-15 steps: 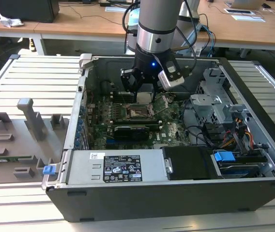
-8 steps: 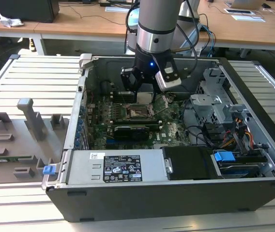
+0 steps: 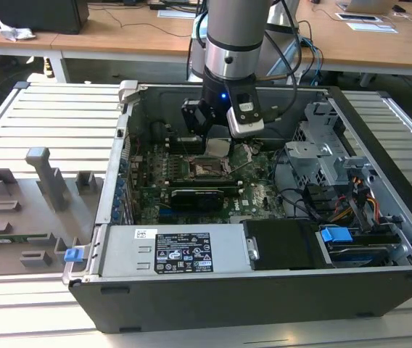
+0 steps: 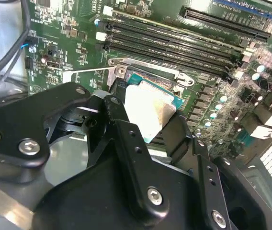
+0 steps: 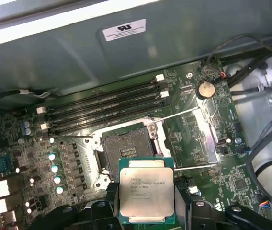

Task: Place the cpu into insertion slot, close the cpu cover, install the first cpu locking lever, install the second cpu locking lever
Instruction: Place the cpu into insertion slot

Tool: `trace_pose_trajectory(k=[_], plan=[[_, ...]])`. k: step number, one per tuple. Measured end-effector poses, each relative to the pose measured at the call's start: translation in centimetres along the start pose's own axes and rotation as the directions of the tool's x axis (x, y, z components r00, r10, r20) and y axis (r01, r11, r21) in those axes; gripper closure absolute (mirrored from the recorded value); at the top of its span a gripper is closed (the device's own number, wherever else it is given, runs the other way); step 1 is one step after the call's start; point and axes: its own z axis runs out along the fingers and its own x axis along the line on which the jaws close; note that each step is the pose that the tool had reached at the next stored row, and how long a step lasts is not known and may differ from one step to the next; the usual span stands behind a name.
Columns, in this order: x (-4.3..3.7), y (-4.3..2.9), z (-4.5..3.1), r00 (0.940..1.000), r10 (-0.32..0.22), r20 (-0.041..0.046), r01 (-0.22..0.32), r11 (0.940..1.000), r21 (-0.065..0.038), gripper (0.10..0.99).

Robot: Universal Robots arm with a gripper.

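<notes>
My gripper [image 5: 146, 213] is shut on the cpu [image 5: 146, 191], a flat square chip with a dull silver top, held by its two side edges. In the first wrist view the chip hangs over the near edge of the insertion slot [image 5: 126, 146], whose dark pin field lies bare. The cpu cover [image 5: 207, 136] is swung open beside the slot, shiny and tilted up. Two thin locking levers [image 5: 176, 116] [image 5: 196, 166] stick out, unlatched. In the exterior view the gripper [image 3: 219, 141] holds the cpu [image 3: 217, 147] just above the slot [image 3: 207, 170]. The second wrist view shows the cpu [image 4: 148, 112] between black fingers [image 4: 121, 122].
Long black memory slots [image 5: 107, 108] run beside the socket. A black card with a white label [image 3: 195, 196] lies in front of it. A power supply [image 3: 170, 250], cables [image 3: 315, 199] and a metal drive cage [image 3: 322, 156] crowd the case. A grey fixture [image 3: 17, 210] sits outside.
</notes>
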Motion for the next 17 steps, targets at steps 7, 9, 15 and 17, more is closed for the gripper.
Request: trace_pose_trajectory(k=[7, 9, 15, 17], plan=[[-0.04, 0.01, 0.02, 0.9958, 0.091, 0.0091, -0.091, 0.9959, 0.003, 0.541], [-0.06, 0.02, 0.02, 0.9930, 0.117, 0.0123, -0.117, 0.9931, 0.005, 0.541], [-0.11, 0.03, 0.02, 0.9803, 0.196, 0.0223, -0.196, 0.9805, 0.010, 0.541], [-0.13, 0.04, 0.03, 0.9729, 0.230, 0.0268, -0.230, 0.9731, 0.012, 0.541]])
